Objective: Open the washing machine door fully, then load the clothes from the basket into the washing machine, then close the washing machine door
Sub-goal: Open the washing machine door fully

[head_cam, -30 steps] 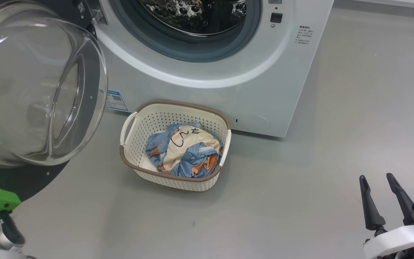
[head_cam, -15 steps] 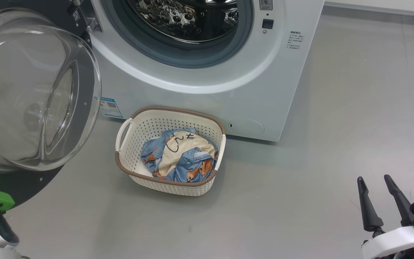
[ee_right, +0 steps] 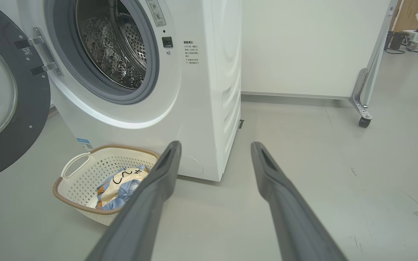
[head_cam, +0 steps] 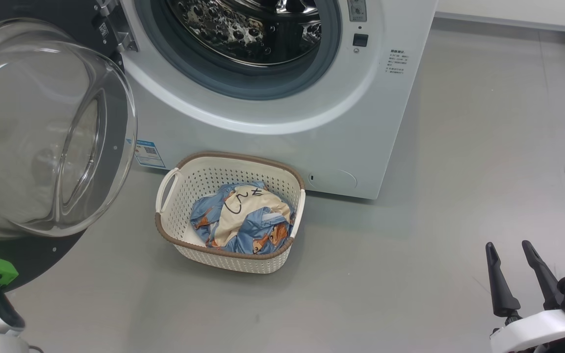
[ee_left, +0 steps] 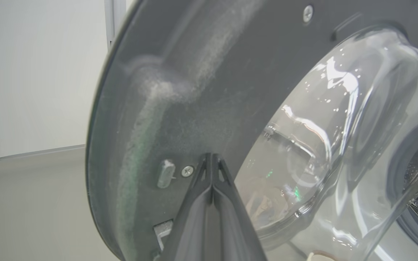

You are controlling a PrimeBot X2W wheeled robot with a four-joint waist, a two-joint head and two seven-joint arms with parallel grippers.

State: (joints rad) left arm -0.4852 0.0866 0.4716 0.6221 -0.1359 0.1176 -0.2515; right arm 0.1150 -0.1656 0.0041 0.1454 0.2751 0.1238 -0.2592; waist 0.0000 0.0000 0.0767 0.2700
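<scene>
Since a second ago the whole head view has slid downward, so more of the drum (head_cam: pixel 248 29) shows. That is the camera turning, and the things keep their places beside one another.

The left gripper (ee_left: pixel 212 156) has its two fingers pressed together with nothing between them. Its tips point at the dark inner ring of the washing machine door (ee_left: pixel 194 83), just beside a small screw (ee_left: pixel 187 171). Whether they actually touch the ring is hard to judge from this close.

The right gripper (head_cam: pixel 507 246) hangs low over the grey floor (head_cam: pixel 410 274) with its fingers spread wide and empty, well apart from everything else.

The door stands swung out to the left of the washing machine (head_cam: pixel 272 142), its domed glass bulging towards the camera and the drum mouth open.

The basket (head_cam: pixel 228 259) rests on the floor close against the machine's front, right of the blue label (head_cam: pixel 145 153). The clothes (head_cam: pixel 243 220) lie bunched inside it, cream panel with black scribble upward.
</scene>
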